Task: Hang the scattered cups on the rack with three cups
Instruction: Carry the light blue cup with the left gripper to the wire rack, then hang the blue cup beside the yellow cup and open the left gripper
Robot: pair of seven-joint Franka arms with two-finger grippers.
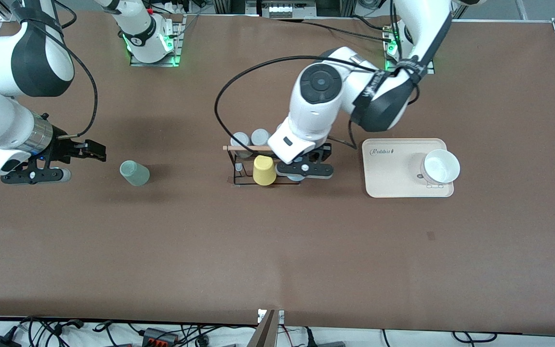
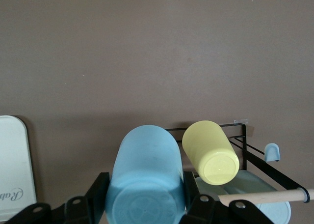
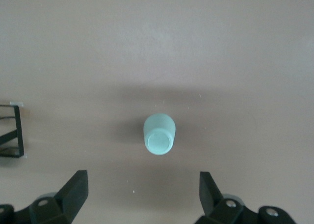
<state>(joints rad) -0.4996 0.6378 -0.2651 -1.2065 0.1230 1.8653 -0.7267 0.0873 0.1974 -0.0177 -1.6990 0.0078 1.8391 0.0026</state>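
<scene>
My left tool (image 2: 144, 211) grips light blue plastic cup (image 2: 144, 177) at black wire rack (image 1: 239, 166), not yet hung. My right tool (image 3: 142, 194) open near pale mint cup (image 1: 134, 173) standing on tabletop (image 1: 277, 250), untouched.

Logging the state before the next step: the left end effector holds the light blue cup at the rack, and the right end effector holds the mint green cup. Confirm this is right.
Not quite. The left end effector does grip the light blue cup at the rack. But the right end effector is open and holds nothing: the mint green cup stands on the table, as the right wrist view shows.
</scene>
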